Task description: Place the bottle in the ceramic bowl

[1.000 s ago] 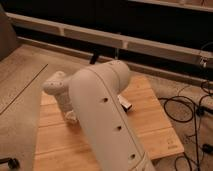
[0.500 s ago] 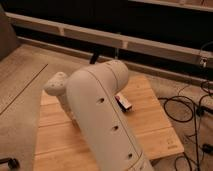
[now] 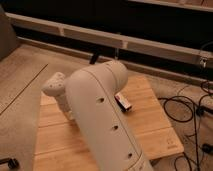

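Little has shifted since the earlier frames: the robot's arm link (image 3: 102,120) fills the same middle part of the view, and the packet (image 3: 123,102) lies at the same spot.

Arm link: a broad, off-white, rounded casing with a row of small dark holes along its side, running from the near edge up toward the centre and covering much of the desk (image 3: 150,125).

Desk: pale wooden planks, with bare surface showing to the left, right and far side of the arm. It stands on a grey speckled floor (image 3: 25,75), before a long pale rail (image 3: 100,37) at the far side.

Joint (image 3: 55,84): a rounded off-white housing to the left of the arm link, over the left part of the desk.

Gripper: hidden behind the arm link, somewhere below the joint. Its state cannot be told.

Cables (image 3: 182,107): black loops on the floor to the right of the desk.

Packet: a small box, white on top with a dark side and near end, lying on the desk just right of the arm link.

Bottle and ceramic bowl: neither shows in this view, so their look and place cannot be told.
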Controlling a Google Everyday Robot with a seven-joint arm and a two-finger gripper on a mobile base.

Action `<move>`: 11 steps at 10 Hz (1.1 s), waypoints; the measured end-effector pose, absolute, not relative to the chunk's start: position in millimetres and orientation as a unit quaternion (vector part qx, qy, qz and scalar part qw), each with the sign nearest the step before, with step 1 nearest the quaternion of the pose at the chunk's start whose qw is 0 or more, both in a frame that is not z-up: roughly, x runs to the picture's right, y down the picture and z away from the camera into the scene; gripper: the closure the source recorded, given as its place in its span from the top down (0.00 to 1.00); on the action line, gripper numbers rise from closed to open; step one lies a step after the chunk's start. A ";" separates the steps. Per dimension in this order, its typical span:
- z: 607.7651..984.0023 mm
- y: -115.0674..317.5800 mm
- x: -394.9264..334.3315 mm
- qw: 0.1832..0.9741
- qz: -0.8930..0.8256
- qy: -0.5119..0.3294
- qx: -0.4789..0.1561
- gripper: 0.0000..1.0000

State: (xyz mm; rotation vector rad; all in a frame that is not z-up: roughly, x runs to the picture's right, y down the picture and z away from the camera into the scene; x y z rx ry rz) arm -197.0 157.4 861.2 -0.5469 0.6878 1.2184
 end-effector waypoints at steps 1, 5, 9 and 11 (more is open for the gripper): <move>853.0 144.8 -207.3 0.742 0.547 0.296 -0.251 0.00; 806.0 99.1 -206.8 0.779 0.520 0.270 -0.225 0.00; 768.3 72.5 -121.5 0.754 0.547 0.329 -0.156 0.00; 765.3 67.8 -77.1 0.721 0.574 0.362 -0.141 0.00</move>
